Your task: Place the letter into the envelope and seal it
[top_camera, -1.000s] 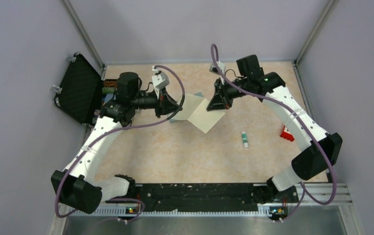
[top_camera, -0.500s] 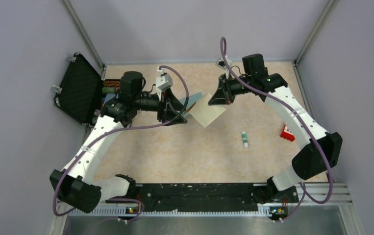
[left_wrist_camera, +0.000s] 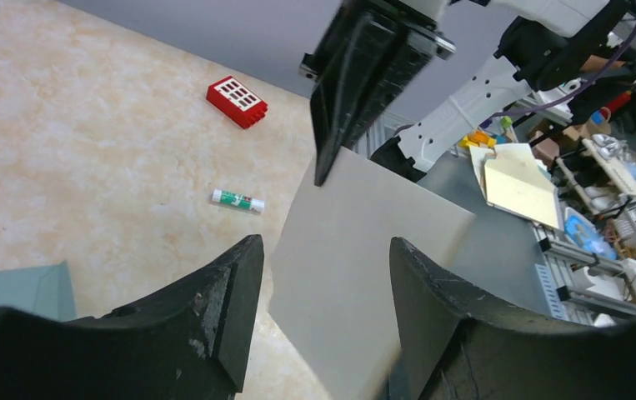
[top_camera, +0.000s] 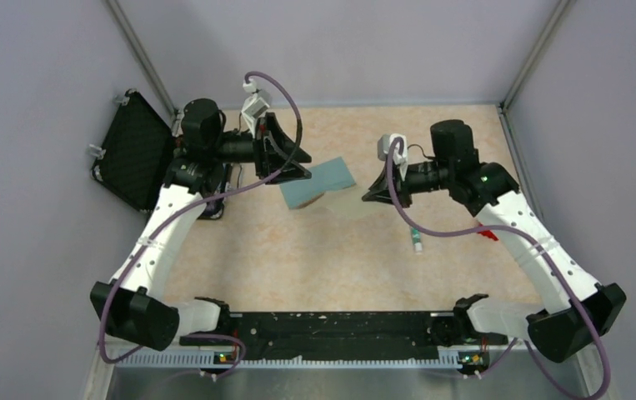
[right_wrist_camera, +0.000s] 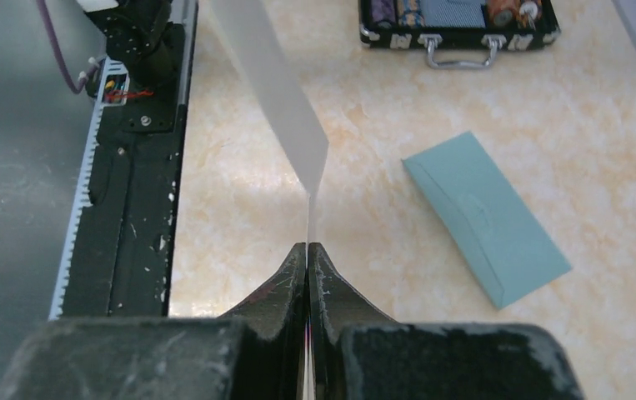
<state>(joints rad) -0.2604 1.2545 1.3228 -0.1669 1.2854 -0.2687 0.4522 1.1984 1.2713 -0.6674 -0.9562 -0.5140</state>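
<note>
A second ago both grippers met at the letter and it hid most of the envelope. Now the left gripper [top_camera: 292,152] has let go and drawn back toward the far left corner, its jaws standing wide with nothing between them. The right gripper [right_wrist_camera: 307,248] has swung nearer and to the right, taking the letter [left_wrist_camera: 364,258] with it, so the envelope [top_camera: 318,183] shows whole.

The envelope lies flat on the table [top_camera: 297,250], askew, between the two grippers and closer to the left one. The right gripper's jaws are pinched tight on one edge of the letter, which sticks out from the tips clear of the table – whether it overhangs the envelope's near corner is hard to tell.

The left arm reaches forward, its wrist turned toward the right gripper; the right arm stretches up from its base, its wrist pointing left. A glue stick [top_camera: 415,239] lies near the right gripper.
</note>
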